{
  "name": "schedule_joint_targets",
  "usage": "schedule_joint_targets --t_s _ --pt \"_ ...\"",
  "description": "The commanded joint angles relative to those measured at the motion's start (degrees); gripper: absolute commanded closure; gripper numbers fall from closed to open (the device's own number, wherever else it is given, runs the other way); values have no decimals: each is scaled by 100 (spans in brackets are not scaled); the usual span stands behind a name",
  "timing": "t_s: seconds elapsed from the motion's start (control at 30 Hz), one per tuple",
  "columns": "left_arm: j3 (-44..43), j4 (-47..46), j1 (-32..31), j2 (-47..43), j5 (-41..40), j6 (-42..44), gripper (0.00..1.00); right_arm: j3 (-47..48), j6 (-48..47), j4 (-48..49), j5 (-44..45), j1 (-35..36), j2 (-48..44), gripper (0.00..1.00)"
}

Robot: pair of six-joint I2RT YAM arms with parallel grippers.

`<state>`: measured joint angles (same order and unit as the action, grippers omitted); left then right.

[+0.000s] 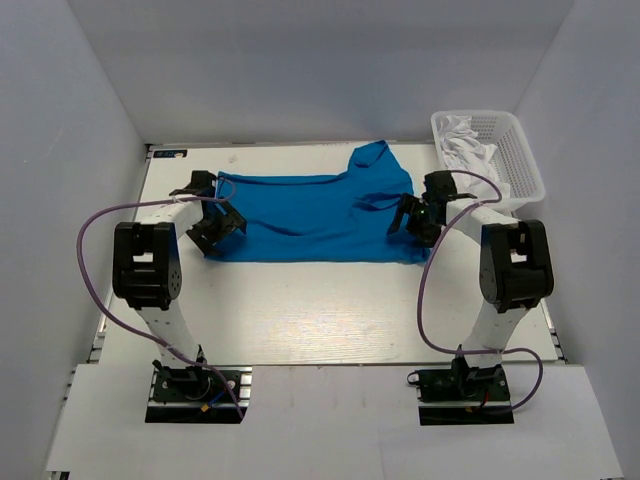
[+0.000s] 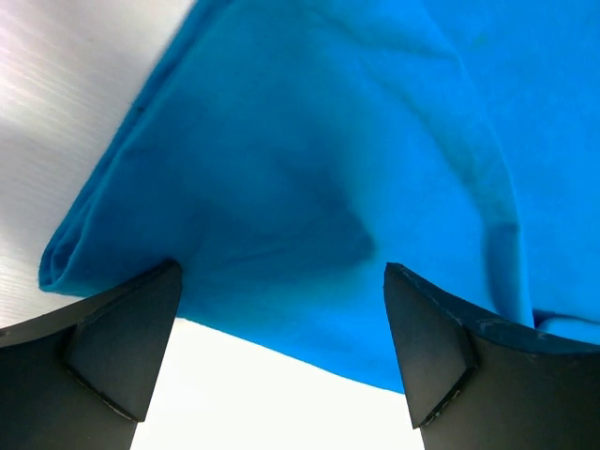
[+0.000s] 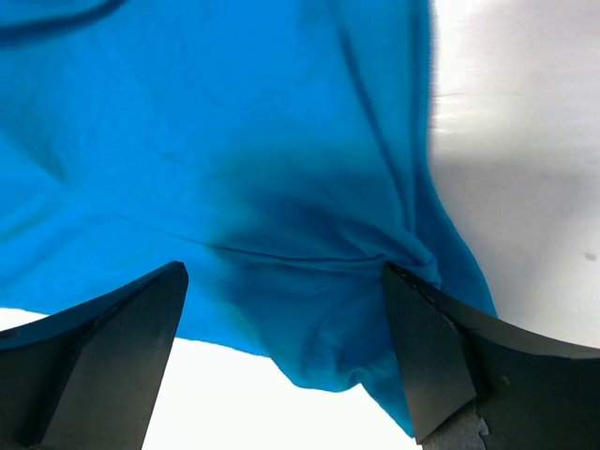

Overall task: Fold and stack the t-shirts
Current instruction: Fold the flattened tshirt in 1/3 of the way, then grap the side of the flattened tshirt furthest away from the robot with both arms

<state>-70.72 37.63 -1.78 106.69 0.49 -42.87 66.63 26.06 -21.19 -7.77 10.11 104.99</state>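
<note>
The table (image 1: 300, 320) carries the blue t-shirt (image 1: 310, 215) spread out, long axis running left to right. The left claw (image 1: 215, 230) stands wide at its left end, the right claw (image 1: 418, 215) wide at its right end. Cloth lies just beyond and beneath each claw's fingers; neither holds it.

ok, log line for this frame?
blue t-shirt spread on table | left gripper open at its left edge | right gripper open at its right edge

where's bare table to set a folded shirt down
Widest bare table lies between the shirt and the arm bases. A thin strip runs behind the shirt. Crowded: left gripper and right gripper at the shirt's ends, basket far right.
</note>
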Motion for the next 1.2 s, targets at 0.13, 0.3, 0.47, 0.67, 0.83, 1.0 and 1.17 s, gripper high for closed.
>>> schedule_joint_targets --t_s 0.13,0.3,0.47,0.67,0.83,1.0,1.17 --pt "576 280 99 44 -455 33 0 -772 -57 -18 5 -528 -205 10" --pt "847 437 -6 -210 -453 33 0 -1345 -128 37 -163 -466 -785 10" --pt "1709 666 -6 -1061 -146 33 0 -2405 -5 -210 -436 -396 -1777 10" --pt "2792 1492 -6 -2512 -14 -388 0 -3199 320 -868 -287 -194 -3086 10" --pt "2082 1705 -6 -3076 -216 -459 0 -2788 277 -1124 -146 -9 -3529 10" --pt "500 1467 -6 -2586 -743 -169 0 -990 -101 -931 257 96 -2985 10" --pt "-624 870 81 -1417 -867 -107 0 516 -365 -703 197 79 -1670 10"
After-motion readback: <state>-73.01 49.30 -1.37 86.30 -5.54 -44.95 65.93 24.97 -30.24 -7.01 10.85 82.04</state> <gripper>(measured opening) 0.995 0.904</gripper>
